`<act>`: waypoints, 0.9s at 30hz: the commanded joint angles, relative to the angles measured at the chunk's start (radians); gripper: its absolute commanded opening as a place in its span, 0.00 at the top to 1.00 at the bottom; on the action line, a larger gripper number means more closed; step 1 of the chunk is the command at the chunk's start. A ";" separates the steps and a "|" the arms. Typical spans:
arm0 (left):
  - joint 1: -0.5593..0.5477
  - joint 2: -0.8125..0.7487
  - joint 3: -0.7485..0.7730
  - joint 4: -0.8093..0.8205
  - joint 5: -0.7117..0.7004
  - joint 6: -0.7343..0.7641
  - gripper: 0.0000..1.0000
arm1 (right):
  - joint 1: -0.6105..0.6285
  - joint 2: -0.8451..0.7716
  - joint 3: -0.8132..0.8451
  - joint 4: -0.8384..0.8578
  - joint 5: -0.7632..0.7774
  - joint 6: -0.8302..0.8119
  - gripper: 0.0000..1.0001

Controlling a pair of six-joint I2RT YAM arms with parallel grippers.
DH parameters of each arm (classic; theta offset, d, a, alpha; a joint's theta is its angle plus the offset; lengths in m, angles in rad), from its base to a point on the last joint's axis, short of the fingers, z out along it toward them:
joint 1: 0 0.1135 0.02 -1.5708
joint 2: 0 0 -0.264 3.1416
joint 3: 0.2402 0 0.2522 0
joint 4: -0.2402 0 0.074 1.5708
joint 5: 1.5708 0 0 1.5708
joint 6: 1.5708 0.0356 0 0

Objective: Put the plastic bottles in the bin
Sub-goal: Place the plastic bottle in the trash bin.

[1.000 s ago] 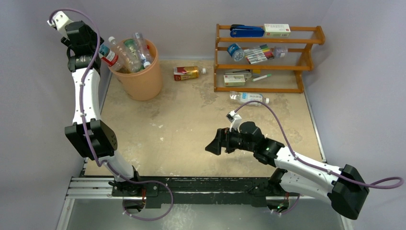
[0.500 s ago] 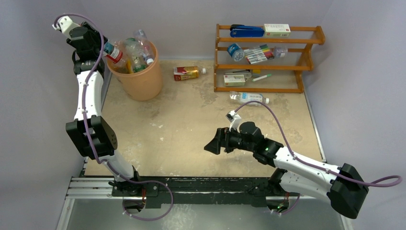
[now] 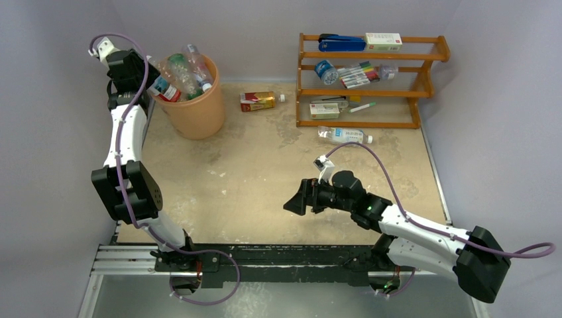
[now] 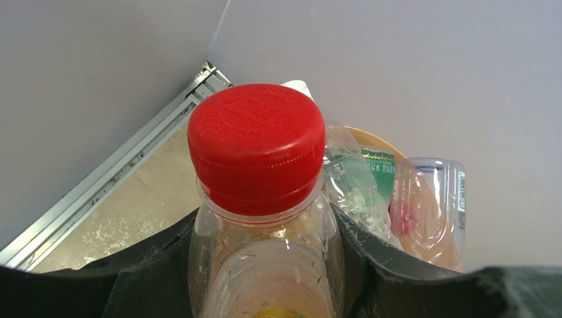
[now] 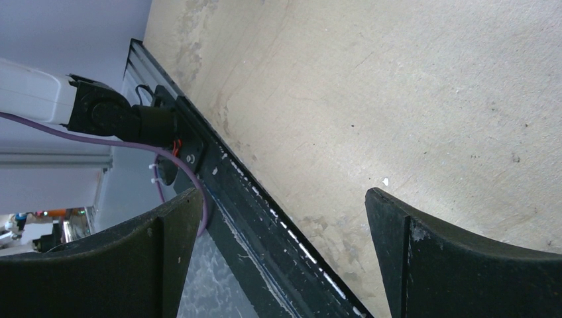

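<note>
My left gripper [image 3: 147, 78] is shut on a clear plastic bottle [image 3: 163, 89] with a red cap [image 4: 257, 147], held at the left rim of the peach-orange bin [image 3: 199, 116]. In the left wrist view the black fingers [image 4: 391, 271] press both sides of the bottle's shoulder. Several bottles [image 3: 187, 69] stick up out of the bin. A boxy red-and-gold bottle [image 3: 257, 101] and a clear blue-labelled bottle [image 3: 342, 136] lie on the table. My right gripper [image 3: 295, 198] hovers open and empty over the table's near middle.
A brown wooden rack [image 3: 371, 57] with markers, boxes and a blue stapler stands at the back right. Grey walls close in the left, back and right. The black base rail [image 5: 265, 218] runs along the near edge, under my right gripper.
My left gripper has carried the red-capped bottle rightward and down, from left of the bin to over its left rim. The right arm has barely moved.
</note>
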 commanded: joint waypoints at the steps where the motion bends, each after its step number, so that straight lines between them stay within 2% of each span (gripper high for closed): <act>1: 0.004 -0.049 -0.003 -0.015 0.041 -0.036 0.49 | -0.003 -0.038 -0.008 0.050 -0.025 0.012 0.05; 3: 0.010 -0.037 0.005 -0.038 0.043 -0.040 0.45 | -0.003 -0.044 -0.012 0.050 -0.026 0.015 0.05; 10: 0.023 -0.045 0.006 -0.066 0.044 -0.040 0.20 | -0.003 -0.059 -0.017 0.046 -0.026 0.018 0.05; 13: 0.025 -0.064 0.010 -0.067 0.053 -0.038 0.14 | -0.003 -0.053 -0.015 0.050 -0.028 0.020 0.05; 27: 0.034 -0.171 0.124 -0.162 0.063 -0.044 0.13 | -0.003 -0.079 -0.012 0.036 -0.028 0.031 0.05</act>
